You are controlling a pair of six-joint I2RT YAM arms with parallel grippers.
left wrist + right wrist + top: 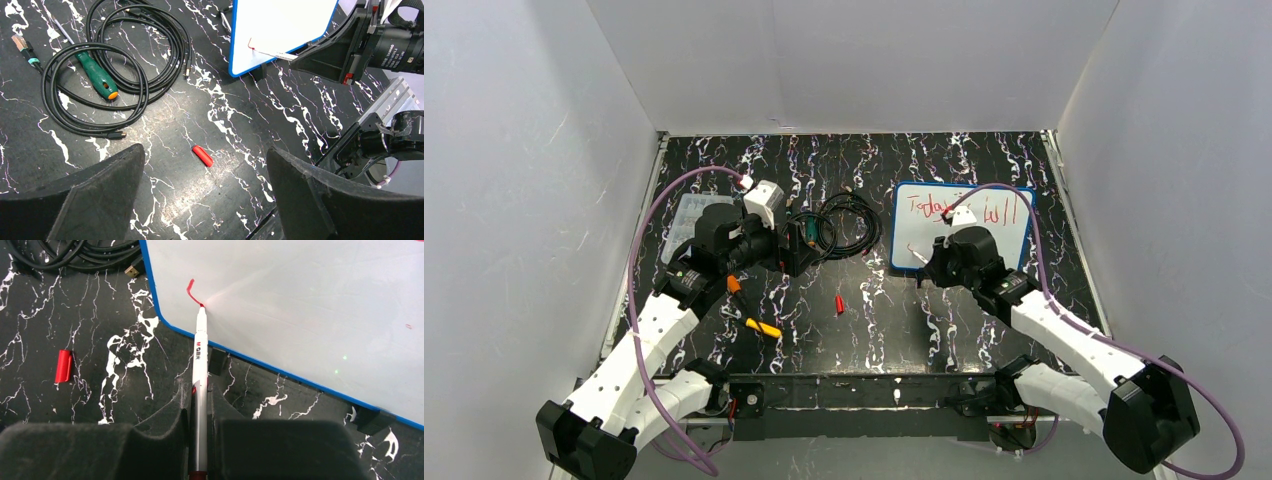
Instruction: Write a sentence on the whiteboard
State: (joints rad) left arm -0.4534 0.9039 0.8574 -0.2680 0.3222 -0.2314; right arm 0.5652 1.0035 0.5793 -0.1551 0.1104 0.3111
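The whiteboard (912, 238) (280, 25) (300, 315) stands on small black feet at the right of the table, framed in thin blue. Red lettering, the sentence (924, 205), runs along its top. My right gripper (200, 390) (944, 265) is shut on a white marker (201, 355) (272, 53). The marker's tip touches the board near its lower left corner, at the end of a short red stroke (191, 290). My left gripper (204, 150) (794, 250) hangs open over the table, with nothing between its fingers. The red marker cap (202, 156) (839, 304) (63, 366) lies on the table below it.
A coil of black cable (844, 225) (120, 65) lies left of the board with a green-handled screwdriver (97, 77) on it. A clear plastic box (686, 215) sits at the far left. Orange and yellow pieces (764, 327) lie near the left arm. White walls enclose the table.
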